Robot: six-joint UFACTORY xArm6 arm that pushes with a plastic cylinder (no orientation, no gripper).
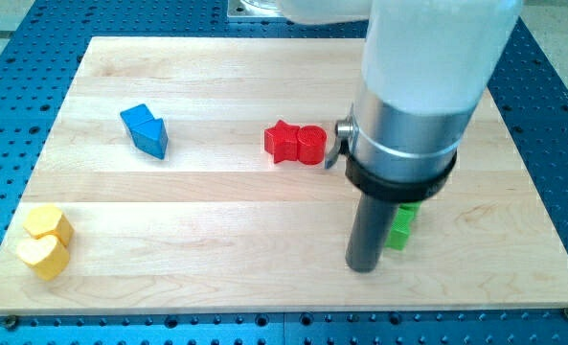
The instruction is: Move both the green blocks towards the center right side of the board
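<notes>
Blue wooden blocks: two, a cube (136,119) and a triangular one (151,137).
Red wooden blocks: two, a star (281,141) and a cylinder (310,145).
Yellow wooden blocks: two, a hexagon (48,224) and a heart (40,255).
Green wooden blocks: two showing (399,231), shapes hidden behind the rod.

On the counter (264,249), my tip (363,267) sits lower right, with the green blocks (400,230) just right of it. The red blocks (295,144) lie centre, the blue blocks (145,130) upper left and the yellow blocks (44,240) lower left.

Green blocks (401,226), mostly hidden behind the rod, lie right of centre.
</notes>
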